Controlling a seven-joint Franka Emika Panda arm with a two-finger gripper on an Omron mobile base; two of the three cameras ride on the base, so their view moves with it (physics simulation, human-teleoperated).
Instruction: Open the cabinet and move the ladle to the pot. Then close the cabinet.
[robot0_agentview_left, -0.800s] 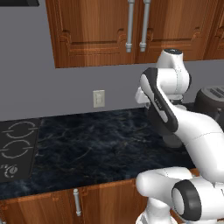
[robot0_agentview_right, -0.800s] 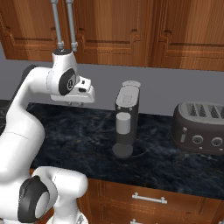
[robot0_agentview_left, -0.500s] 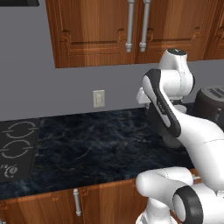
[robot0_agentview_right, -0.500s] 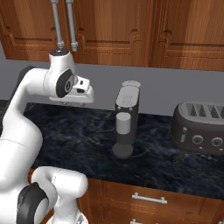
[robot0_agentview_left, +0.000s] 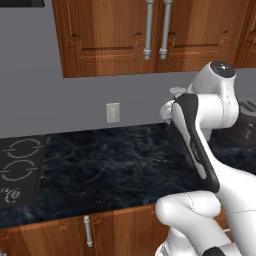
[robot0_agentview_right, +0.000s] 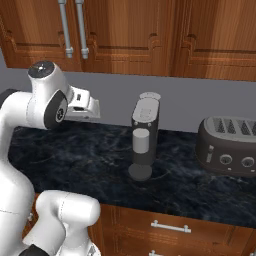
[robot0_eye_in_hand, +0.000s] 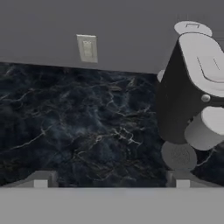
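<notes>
Dark marbled stone forms the counter (robot0_agentview_left: 110, 160) before us, running along a grey wall that carries a pale outlet plate (robot0_agentview_left: 113, 112). Above it we see the cabinet (robot0_agentview_left: 150, 35), reddish-brown wood with raised panels, both doors shut and its two silver bar handles (robot0_agentview_left: 156, 29) hanging side by side at the meeting edge; from the right base view the same cabinet (robot0_agentview_right: 75, 30) sits above and behind the arm's shoulder. The ladle we cannot make out anywhere with the doors closed. At the left end of the counter lies a black cooktop (robot0_agentview_left: 17, 170) with pale ring markings. Toward the right stands a dark coffee machine (robot0_agentview_right: 144, 140) with a light lid and a grey cylinder at its front, and further right a dark toaster (robot0_agentview_right: 227, 147), well apart from it. Our gripper (robot0_eye_in_hand: 111, 181) hangs above the bare counter, aimed down and toward the wall, its jaws spread wide with nothing between them; in the hand view the coffee machine (robot0_eye_in_hand: 188, 100) stands just to the right of the fingertips (robot0_eye_in_hand: 40, 180). Below the counter edge are low wooden drawers with small silver pulls (robot0_agentview_right: 170, 227).
</notes>
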